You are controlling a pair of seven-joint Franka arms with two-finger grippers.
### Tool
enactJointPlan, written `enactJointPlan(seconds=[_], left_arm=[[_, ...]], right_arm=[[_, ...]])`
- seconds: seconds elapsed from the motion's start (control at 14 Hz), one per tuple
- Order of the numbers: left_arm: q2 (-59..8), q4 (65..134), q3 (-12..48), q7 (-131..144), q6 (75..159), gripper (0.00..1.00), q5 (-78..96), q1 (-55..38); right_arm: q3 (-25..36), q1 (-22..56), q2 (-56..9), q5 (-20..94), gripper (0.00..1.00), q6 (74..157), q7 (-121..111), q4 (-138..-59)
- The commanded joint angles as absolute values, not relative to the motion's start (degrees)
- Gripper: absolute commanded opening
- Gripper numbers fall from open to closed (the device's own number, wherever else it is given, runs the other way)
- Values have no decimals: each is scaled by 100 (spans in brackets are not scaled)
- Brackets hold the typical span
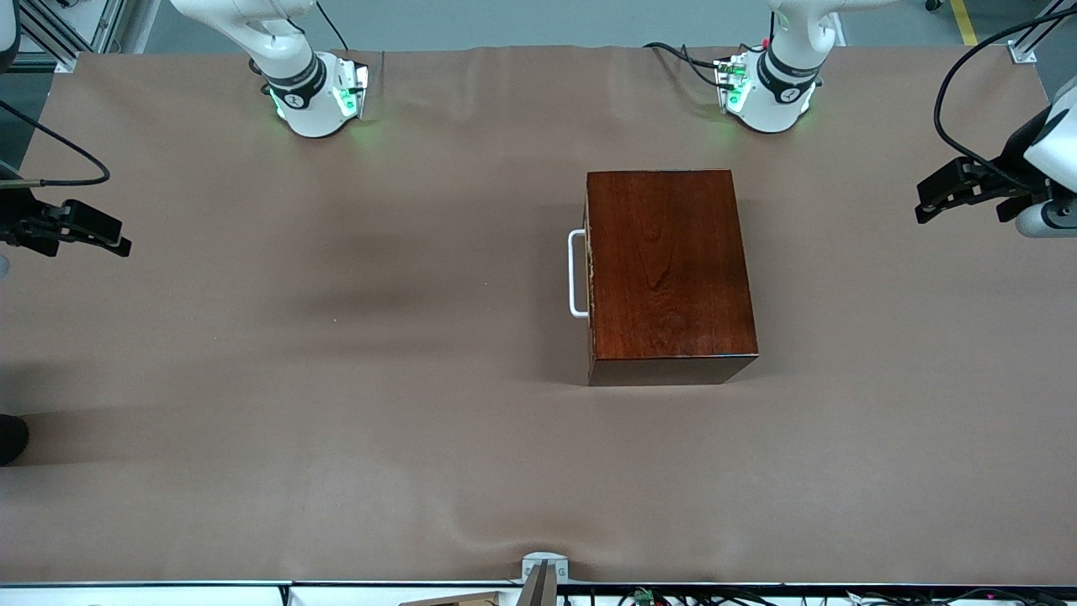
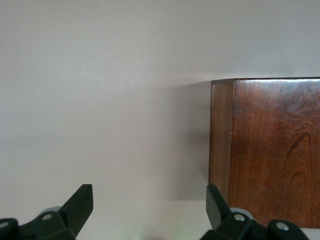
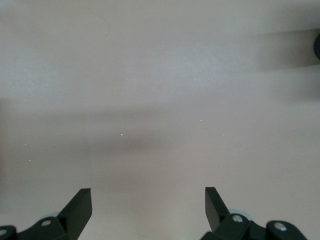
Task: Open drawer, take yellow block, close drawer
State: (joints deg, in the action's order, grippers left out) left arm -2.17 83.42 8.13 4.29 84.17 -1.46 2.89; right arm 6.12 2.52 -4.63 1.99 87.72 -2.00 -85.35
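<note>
I see the glossy mahogany-coloured wooden box (image 1: 669, 273) on the brown-covered bench (image 1: 336, 379), its drawer (image 1: 590, 278) pushed in, white U-shaped bar handle (image 1: 576, 273) facing the right arm's end. My left pincer (image 1: 930, 202) hangs spread over the left arm's end; my right pincer (image 1: 114, 237) hangs spread over the other end.

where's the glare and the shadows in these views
Front view: soft sheen on the box top, green glow at both arm bases, faint arm shadows on the table. Left wrist view: the box shades the cloth beside it. Right wrist view: blurry shadow bands only.
</note>
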Motion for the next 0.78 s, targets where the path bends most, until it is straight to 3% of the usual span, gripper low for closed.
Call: enactJointPlan(seconds=[0.0, 0.71], left_arm=[[-141, 8394, 853, 352, 8341, 100, -61, 334], [-175, 8385, 835, 475, 8112, 100, 141, 360]], right_arm=[[571, 229, -316, 132, 100, 8780, -220, -8631], [580, 229, -316, 132, 100, 8789, -220, -8631]])
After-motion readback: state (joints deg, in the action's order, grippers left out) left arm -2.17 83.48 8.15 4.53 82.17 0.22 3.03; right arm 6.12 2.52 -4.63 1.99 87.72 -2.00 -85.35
